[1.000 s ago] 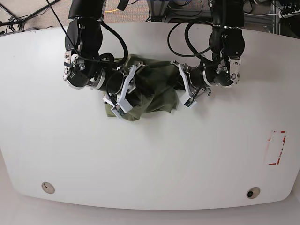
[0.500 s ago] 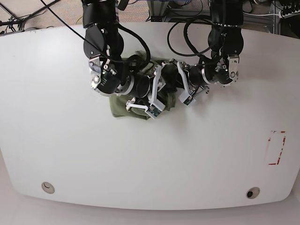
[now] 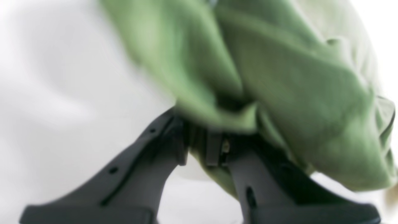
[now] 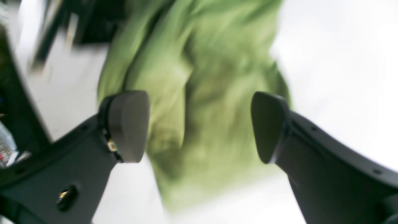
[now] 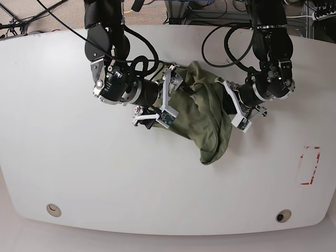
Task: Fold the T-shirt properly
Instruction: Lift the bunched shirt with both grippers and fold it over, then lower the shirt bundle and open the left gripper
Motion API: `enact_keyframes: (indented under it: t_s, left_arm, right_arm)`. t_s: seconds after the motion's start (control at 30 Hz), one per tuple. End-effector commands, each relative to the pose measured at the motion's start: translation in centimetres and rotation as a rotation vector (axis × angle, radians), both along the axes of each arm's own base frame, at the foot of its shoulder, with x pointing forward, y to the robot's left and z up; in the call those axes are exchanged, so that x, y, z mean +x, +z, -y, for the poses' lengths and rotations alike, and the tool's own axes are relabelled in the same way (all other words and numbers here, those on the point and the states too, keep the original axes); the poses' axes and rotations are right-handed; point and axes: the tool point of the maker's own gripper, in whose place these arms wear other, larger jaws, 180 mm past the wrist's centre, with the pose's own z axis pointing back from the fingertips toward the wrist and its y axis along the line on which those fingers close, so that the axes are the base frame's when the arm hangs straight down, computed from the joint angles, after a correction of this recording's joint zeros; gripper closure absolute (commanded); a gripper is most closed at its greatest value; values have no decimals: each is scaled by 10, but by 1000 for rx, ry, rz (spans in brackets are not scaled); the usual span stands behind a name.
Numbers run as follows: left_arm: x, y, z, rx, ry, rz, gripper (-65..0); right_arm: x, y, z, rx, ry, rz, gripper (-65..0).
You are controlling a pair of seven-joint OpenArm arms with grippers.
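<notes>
The olive-green T-shirt (image 5: 207,118) lies bunched and wrinkled on the white table (image 5: 79,163), between the two arms, with a lobe trailing toward the front. My left gripper (image 5: 232,108) is at the cloth's right side. In the left wrist view the left gripper (image 3: 200,146) is shut on a fold of the T-shirt (image 3: 279,77). My right gripper (image 5: 166,98) is at the cloth's left edge. In the right wrist view the right gripper (image 4: 199,127) stands wide open above the T-shirt (image 4: 202,71), with nothing between its pads.
A red-outlined rectangle (image 5: 310,165) is marked near the table's right edge. Two round fittings (image 5: 52,210) (image 5: 283,216) sit by the front edge. Black cables (image 5: 220,37) loop behind the arms at the back edge.
The right gripper has opened and let go of the cloth. The left arm has moved right, still gripping, and the T-shirt now stretches out to the right and front.
</notes>
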Motion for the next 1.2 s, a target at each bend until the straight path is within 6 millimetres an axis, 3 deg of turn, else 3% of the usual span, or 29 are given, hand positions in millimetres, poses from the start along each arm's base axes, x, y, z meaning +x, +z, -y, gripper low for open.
enact_keyframes:
  t_s: [0.0,0.1,0.2,0.37,0.57,0.67,0.83,1.0,1.1,1.17]
  left_arm:
    - [10,26,-5,-22,23,90,-63]
    - [13,39,-19,1,53,134,-63]
    - [13,39,-27,22,52,133,-63]
    - [6,30,-26,18,55,107,-63]
    - [-12,-26,-25,0,41,-78,-64]
    - [-17,-35,-33,14,42,-109,-117]
    - [-29,-35,-25,-55,40,-123,-243]
    - [-28,-25,-31,-49,26,-96,-246]
    - [-39,-25,-36,-23,20,-100,-246]
    - [-40,-14,-39,1,6,-65,-246]
  right_arm:
    - [3,13,3,29,21,43,-484]
    - [-11,5,1,56,32,-4,-414]
    - [-18,2,-8,82,51,-30,-342]
    - [-35,3,-35,110,142,-31,-333]
    - [-40,-1,-44,123,169,-46,-333]
    - [-39,-9,-45,131,163,-68,-333]
    - [-34,-19,-46,170,141,-93,-331]
    - [-19,-27,-45,184,120,-108,-328]
    - [-17,-31,-40,172,115,-110,-328]
    - [-14,-23,-37,173,120,-83,-328]
